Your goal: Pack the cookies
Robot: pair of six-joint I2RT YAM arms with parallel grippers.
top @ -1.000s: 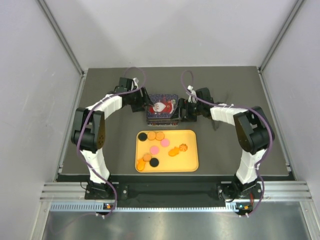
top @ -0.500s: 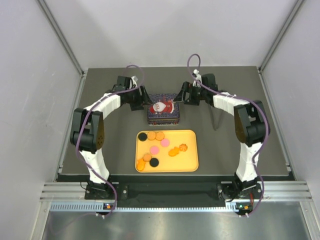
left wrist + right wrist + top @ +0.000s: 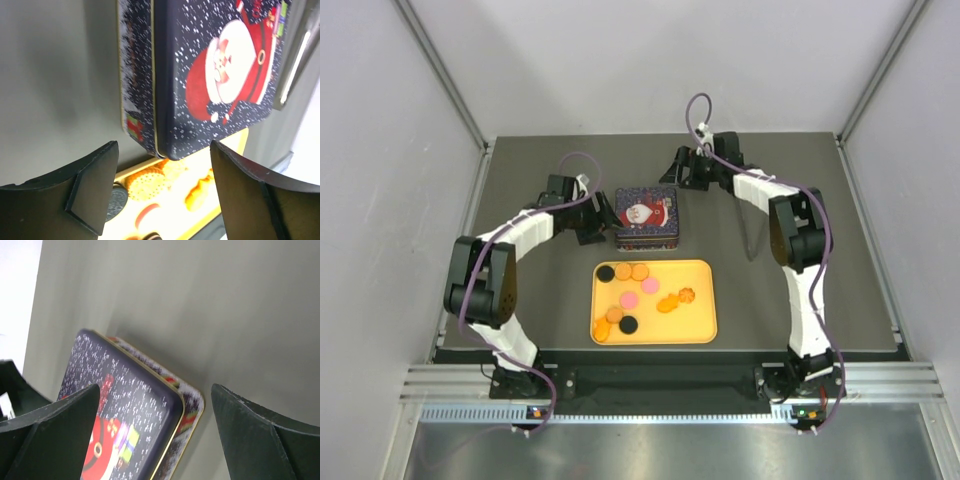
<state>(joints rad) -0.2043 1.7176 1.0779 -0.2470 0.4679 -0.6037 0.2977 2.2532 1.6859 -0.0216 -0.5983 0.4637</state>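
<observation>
Several round cookies (image 3: 632,294), orange, pink and black, lie on a yellow tray (image 3: 700,325) in the middle of the table. Behind it stands a closed dark blue Santa tin (image 3: 646,216). My left gripper (image 3: 597,215) is open and empty at the tin's left side. My right gripper (image 3: 682,172) is open and empty just beyond the tin's far right corner. The left wrist view shows the tin (image 3: 210,75) and cookies (image 3: 145,184) between my open fingers. The right wrist view shows the tin's corner (image 3: 135,420).
The dark table is walled by grey panels at left, right and back. Metal tongs lie on the table right of the tin. The arms' bases stand at the near edge.
Only the right gripper has drawn away from the tin's side. The right gripper moved toward the back, the left gripper a little nearer. The tin stays on the table, lid on.
</observation>
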